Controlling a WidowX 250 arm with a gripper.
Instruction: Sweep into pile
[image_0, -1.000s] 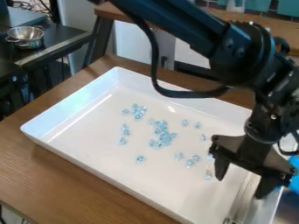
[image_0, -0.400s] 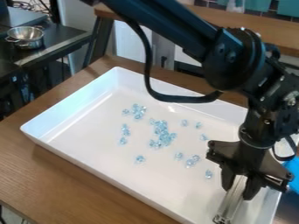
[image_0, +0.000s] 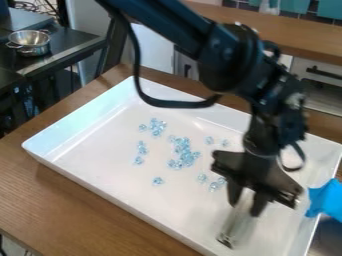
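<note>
Well, claw shut on tool, beads scattered

The claw (image_0: 245, 204) hangs over the right part of the tray (image_0: 100, 157), its fingers slightly apart, closed on either side of the tool (image_0: 234, 226). The tool slants down towards the tray's near side. The beads (image_0: 182, 151) lie inside the tray, left of the claw, in loose clusters, the biggest near the middle, with a few strays around.

tray (image_0: 73, 120): 1 | pincer (image_0: 244, 209): 1 | tool (image_0: 234, 227): 1 | pot (image_0: 31, 46): 1 | crystals (image_0: 182, 146): dozen-plus
</note>
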